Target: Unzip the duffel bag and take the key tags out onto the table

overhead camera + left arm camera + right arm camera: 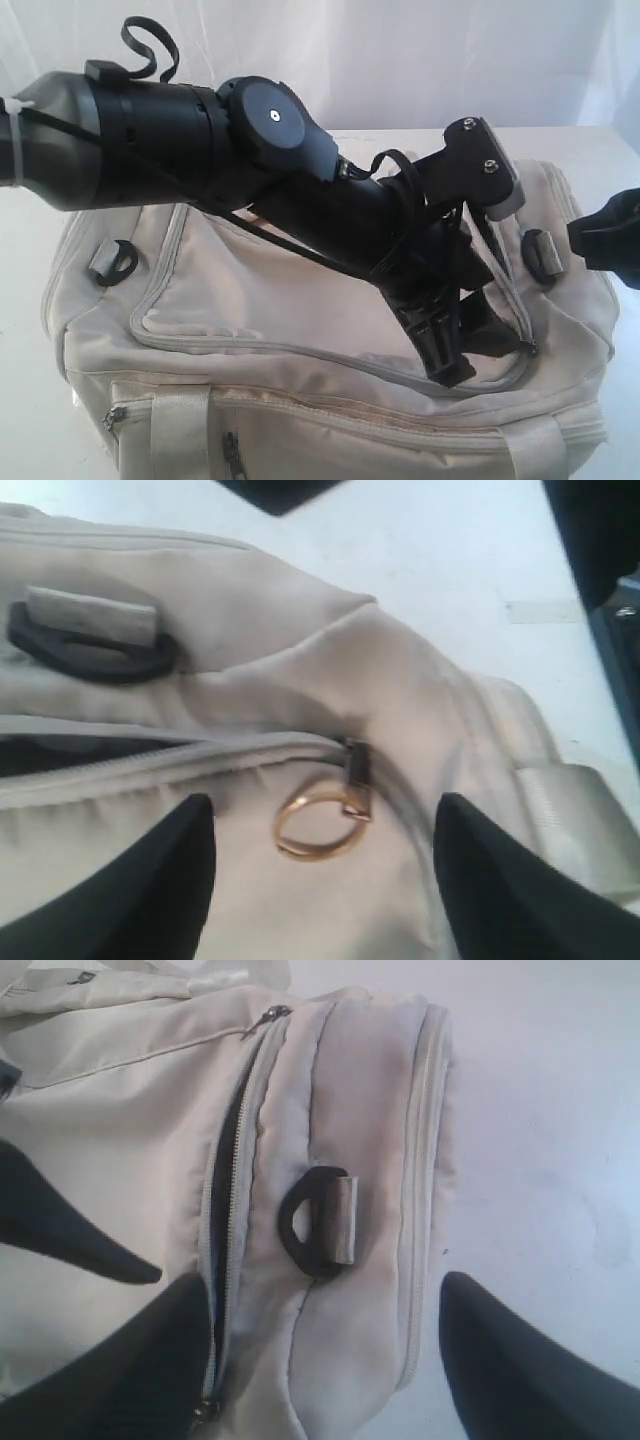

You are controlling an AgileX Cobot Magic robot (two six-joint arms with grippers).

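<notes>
The cream-white duffel bag [300,300] lies on the white table [20,300]. My left gripper [445,360] hangs open over the front right corner of the bag's top. In the left wrist view its fingers [150,880] stand on either side of a gold ring zipper pull [318,825], without touching it. Behind the pull the zipper [60,755] shows a dark gap. My right gripper [603,238] is open beside the bag's right end. In the right wrist view it straddles that end [370,1340] near a black strap ring [312,1222]. The key tags are hidden.
A second black strap ring [112,262] sits at the bag's top left. Closed side-pocket zippers [232,452] run along the front. Bare table [550,1110] lies past the bag's right end. The left arm [200,130] reaches over the bag.
</notes>
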